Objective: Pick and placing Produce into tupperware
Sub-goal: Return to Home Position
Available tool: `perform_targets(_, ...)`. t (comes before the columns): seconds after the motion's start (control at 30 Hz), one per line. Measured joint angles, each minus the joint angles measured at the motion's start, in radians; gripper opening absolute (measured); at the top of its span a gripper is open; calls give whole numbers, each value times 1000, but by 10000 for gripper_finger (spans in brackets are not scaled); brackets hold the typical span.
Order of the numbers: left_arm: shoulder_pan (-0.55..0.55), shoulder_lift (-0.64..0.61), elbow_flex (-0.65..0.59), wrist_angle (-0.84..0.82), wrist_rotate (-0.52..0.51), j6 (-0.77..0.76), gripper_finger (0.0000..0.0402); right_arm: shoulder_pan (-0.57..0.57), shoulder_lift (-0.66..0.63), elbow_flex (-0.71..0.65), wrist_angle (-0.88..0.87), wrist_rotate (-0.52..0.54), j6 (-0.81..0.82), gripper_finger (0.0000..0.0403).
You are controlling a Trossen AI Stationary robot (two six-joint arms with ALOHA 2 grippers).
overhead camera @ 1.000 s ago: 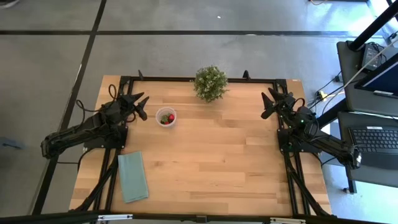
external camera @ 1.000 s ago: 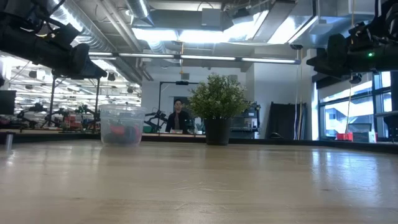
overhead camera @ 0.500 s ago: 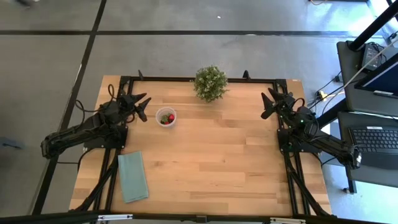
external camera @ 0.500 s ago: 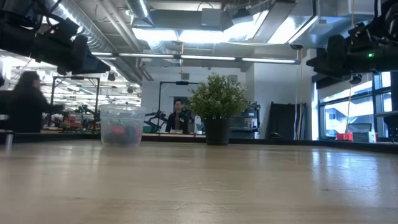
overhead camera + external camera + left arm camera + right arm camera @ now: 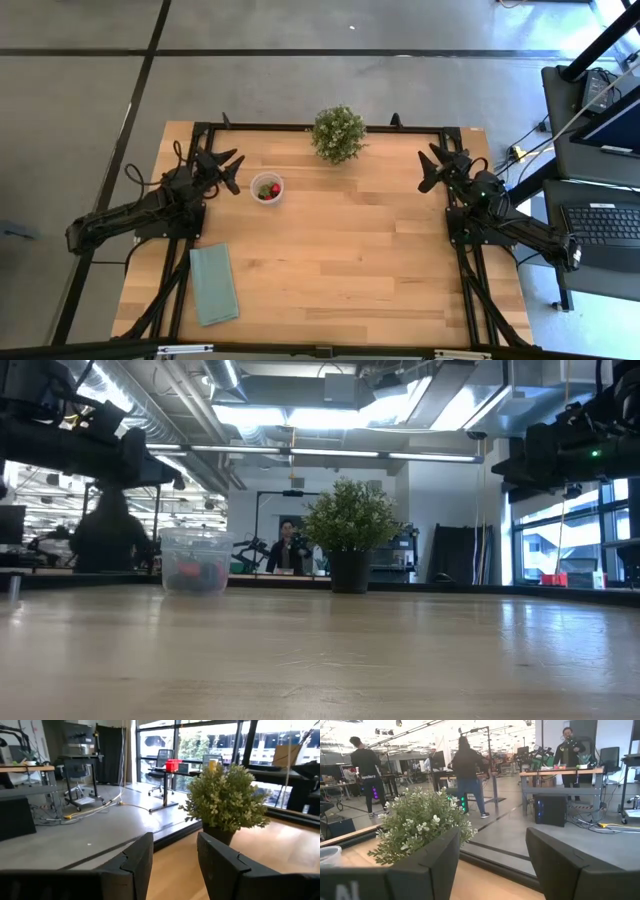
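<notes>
I see the cup (image 5: 266,187) left of centre in the high view, upright on the table (image 5: 350,260), with red and dark fruit (image 5: 268,190) inside it. The left gripper (image 5: 231,171) hangs just beside it, fingers spread and holding nothing; the right gripper (image 5: 424,171), at the right, is spread and empty too. My worry is that if the left arm swings low going home, a finger clips the light cup and spills the fruit

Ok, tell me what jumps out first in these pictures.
A bushy plant stands midway along the far edge of the table, with a clear cup of red and dark fruit to its left. The left gripper and right gripper hang open at its sides. A teal cloth lies near the front-left corner.
</notes>
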Motion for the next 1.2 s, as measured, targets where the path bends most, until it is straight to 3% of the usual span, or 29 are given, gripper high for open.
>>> perform_targets(0.73,0,2,0,-49,-22,-8,145,0,37,0,-59,0,-51,229)
perform_targets(0.93,0,2,0,-49,-22,-7,145,0,35,0,-34,-1,0,229)
perform_targets(1.2,0,2,0,-49,-22,-8,145,0,35,0,-13,0,-88,229)
